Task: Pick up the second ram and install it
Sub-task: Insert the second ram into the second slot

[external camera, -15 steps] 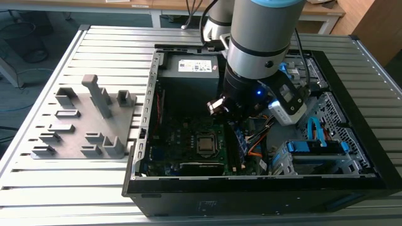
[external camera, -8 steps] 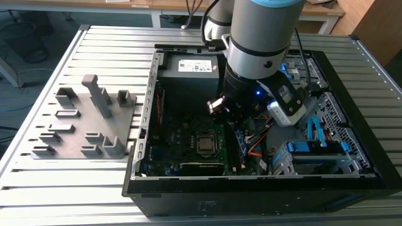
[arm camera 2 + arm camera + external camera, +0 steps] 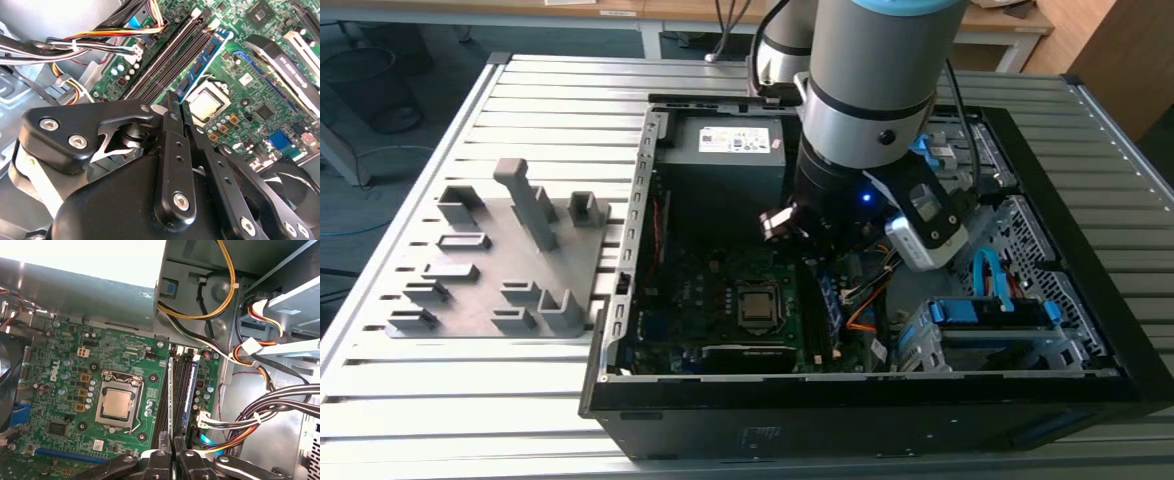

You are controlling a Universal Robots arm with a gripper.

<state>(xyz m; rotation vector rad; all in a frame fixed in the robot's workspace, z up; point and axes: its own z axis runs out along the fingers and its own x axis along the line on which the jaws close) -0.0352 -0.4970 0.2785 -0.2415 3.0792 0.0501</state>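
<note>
Second ram (image 3: 172, 390) stands edge-on in a motherboard (image 3: 75, 365) slot beside the CPU socket (image 3: 117, 404) (blue stick (image 3: 192, 390) nearby), pincer (image 3: 172, 447) pinched shut on it.

Slatted table (image 3: 547, 390) bearing computer case (image 3: 854, 400), grey fixture (image 3: 500, 260).

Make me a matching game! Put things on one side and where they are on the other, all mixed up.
Things:
1. processor
2. grey fixture block
3. blue memory stick
4. gripper

Places:
A. on the table, outside the computer case
B. standing in a slot
C. inside the case, close to the memory slots
D. lying flat in the middle of the motherboard

Pairs: 1-D, 2-A, 3-B, 4-C
</note>
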